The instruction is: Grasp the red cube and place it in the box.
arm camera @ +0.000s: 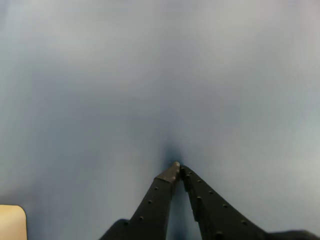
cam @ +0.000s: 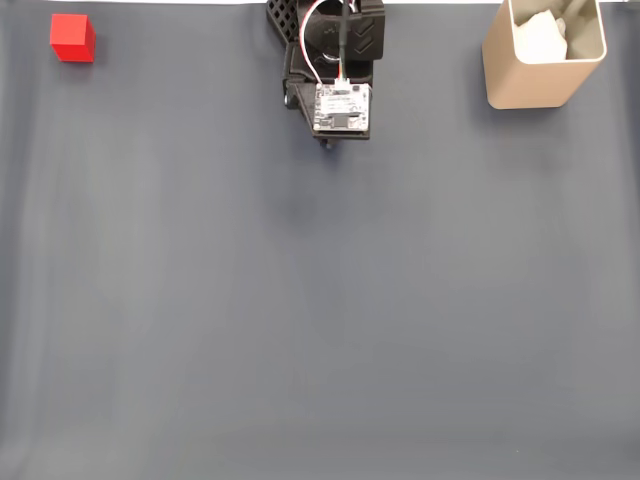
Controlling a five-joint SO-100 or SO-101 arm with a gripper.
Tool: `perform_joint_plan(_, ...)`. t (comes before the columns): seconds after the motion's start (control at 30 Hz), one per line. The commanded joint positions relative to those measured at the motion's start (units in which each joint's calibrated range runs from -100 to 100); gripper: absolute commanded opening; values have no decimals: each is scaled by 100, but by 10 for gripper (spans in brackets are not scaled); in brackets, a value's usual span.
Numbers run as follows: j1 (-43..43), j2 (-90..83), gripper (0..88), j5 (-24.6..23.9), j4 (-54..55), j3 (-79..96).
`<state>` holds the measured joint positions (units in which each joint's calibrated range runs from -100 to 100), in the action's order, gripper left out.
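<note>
The red cube (cam: 72, 38) sits on the grey mat at the far upper left of the fixed view. The box (cam: 544, 55), a tall beige container with something white inside, stands at the upper right; a beige corner of the box (arm camera: 12, 222) shows at the wrist view's lower left. My arm is folded at the top centre of the fixed view, well apart from both. In the wrist view my gripper (arm camera: 178, 168) points at bare mat, its two black fingers meeting at the tips with nothing between them.
The black latticed robot base (cam: 285, 20) and the arm's board (cam: 342, 108) sit at the top centre. The grey mat (cam: 320, 300) stretches across the fixed view below them.
</note>
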<state>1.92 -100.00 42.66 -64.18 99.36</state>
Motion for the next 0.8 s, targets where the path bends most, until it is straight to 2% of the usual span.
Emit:
perform_joint_plan(0.0,18,9,2,0,373,-55)
perform_joint_plan(0.27,11,199,2,-24,784,-748)
perform_joint_plan(0.77,-415,1791,2,-63,1063,-3081)
